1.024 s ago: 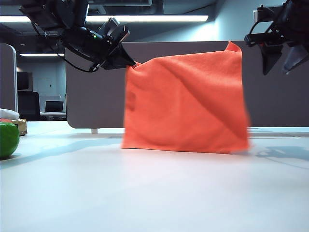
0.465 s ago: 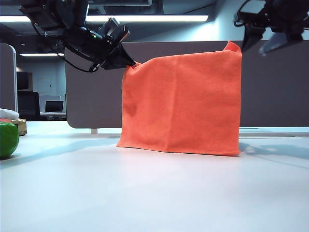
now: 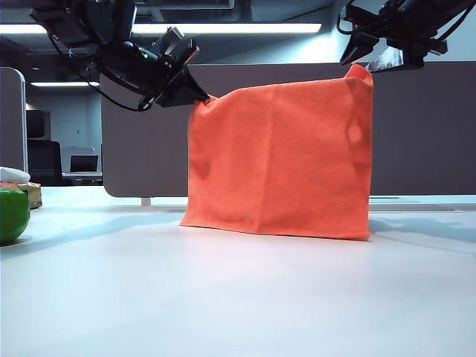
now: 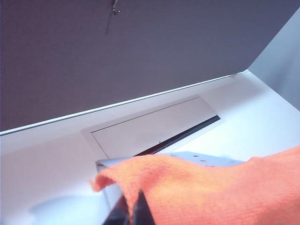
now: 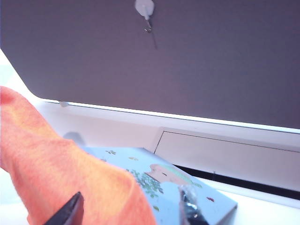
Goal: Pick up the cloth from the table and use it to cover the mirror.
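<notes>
The orange cloth [image 3: 279,156] hangs upright on the white table [image 3: 223,297], draped over the mirror, which it hides completely in the exterior view. My left gripper [image 3: 199,95] is shut on the cloth's upper left corner, and its dark fingertips pinch the orange edge [image 4: 133,213] in the left wrist view. My right gripper [image 3: 363,59] hovers open just above the upper right corner. In the right wrist view its fingers stand wide apart [image 5: 130,213] over the cloth [image 5: 70,173]. The mirror's pale blue printed back [image 5: 173,180] shows beneath the cloth [image 4: 211,187], as it does in the left wrist view [image 4: 201,159].
A grey upright partition [image 3: 424,126] runs close behind the cloth, with a small hook [image 5: 144,9] on it. A cable hatch [image 4: 154,126] lies in the table behind the mirror. A green round object [image 3: 11,214] and a small box [image 3: 31,195] sit far left.
My right gripper has swung up and left, from beside the cloth's right edge to above its upper right corner. The cloth's folds have settled and it hangs straighter. The left gripper has held still.
</notes>
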You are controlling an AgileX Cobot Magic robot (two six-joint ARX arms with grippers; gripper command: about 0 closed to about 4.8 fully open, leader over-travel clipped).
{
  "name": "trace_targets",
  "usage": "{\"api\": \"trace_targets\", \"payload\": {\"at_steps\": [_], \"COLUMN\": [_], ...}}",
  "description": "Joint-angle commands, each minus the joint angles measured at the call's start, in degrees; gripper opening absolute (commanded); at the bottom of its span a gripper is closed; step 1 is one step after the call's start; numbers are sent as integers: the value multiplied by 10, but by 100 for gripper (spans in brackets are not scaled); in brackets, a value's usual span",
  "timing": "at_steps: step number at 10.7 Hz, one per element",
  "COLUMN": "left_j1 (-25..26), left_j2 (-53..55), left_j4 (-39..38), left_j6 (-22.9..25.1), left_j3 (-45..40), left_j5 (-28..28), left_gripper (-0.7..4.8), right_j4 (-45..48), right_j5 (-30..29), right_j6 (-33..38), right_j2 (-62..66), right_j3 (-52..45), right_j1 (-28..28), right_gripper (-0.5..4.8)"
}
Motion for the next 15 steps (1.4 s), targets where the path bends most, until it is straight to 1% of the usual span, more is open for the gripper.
{"api": "trace_targets", "payload": {"at_steps": [1, 3, 4, 6, 8, 11, 12, 14, 15], "left_j1": [0, 0, 0, 0, 0, 0, 0, 0, 0], "left_j2": [-3, -3, -3, -3, -3, -3, -3, -3, -3], "left_j4": [8, 8, 8, 8, 8, 7, -2, -19, -18], "left_j6": [5, 6, 7, 7, 7, 6, 6, 7, 7], "left_j3": [3, 3, 3, 3, 3, 2, 2, 2, 2], "left_j5": [4, 4, 4, 4, 4, 4, -16, -52, -52], "left_gripper": [-5, -5, -5, -5, -5, -5, -5, -5, -5], "right_j4": [-7, -12, -11, -9, -20, -33, -38, -48, -47], "right_j5": [-2, -2, -2, 14, 35, 47, 47, 47, 47], "right_j6": [3, 3, 3, 3, 3, 3, 3, 3, 3], "right_j2": [15, 24, 29, 29, 30, 30, 33, 36, 36], "right_j3": [12, 12, 12, 12, 12, 12, 12, 12, 12], "right_j1": [-1, -1, -1, -1, -4, -20, -21, -21, -21], "right_gripper": [251, 226, 175, 94, 79, 43, 29, 20, 21]}}
